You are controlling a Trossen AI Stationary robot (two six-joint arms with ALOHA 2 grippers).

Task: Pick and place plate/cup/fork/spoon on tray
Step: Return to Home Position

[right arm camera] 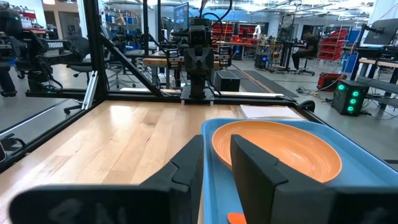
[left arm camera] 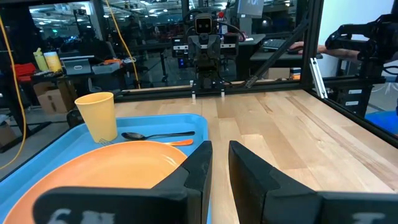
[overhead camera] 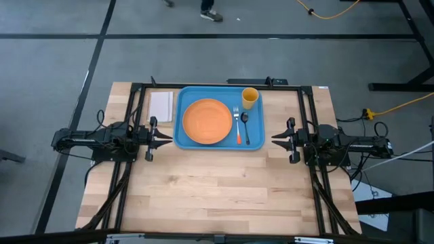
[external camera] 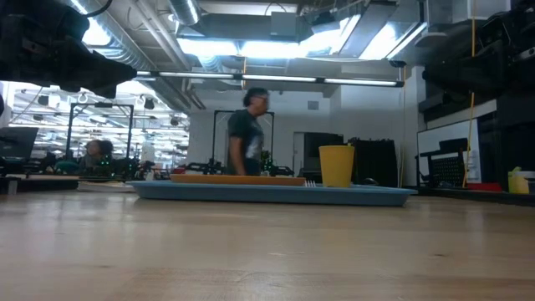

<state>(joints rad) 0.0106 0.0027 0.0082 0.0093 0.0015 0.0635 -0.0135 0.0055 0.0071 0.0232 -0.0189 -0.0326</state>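
Desk point(overhead camera: 217, 190) check: blue tray point(overhead camera: 193, 93) loaded, both arms clear of it.
The tray lies at the middle of the desk's far edge. The orange plate point(overhead camera: 207, 122) fills its left part and the yellow cup point(overhead camera: 249, 97) stands in its far right corner. The fork point(overhead camera: 237, 125) and dark spoon point(overhead camera: 245, 129) lie along its right edge, spoon outermost. The left gripper point(overhead camera: 166, 135) sits off the tray's left edge and the right gripper point(overhead camera: 274, 137) off its right, both with fingers narrowly parted, grasping nothing.

A grey floor point(overhead camera: 271, 61) crossed by dark tape lines surrounds the pale wooden table point(overhead camera: 217, 190), and a yellow cable point(overhead camera: 403, 104) trails over it. Beyond are bright ceiling light panels point(external camera: 276, 48), silver ducts point(external camera: 155, 33) and a standing person point(external camera: 248, 134).
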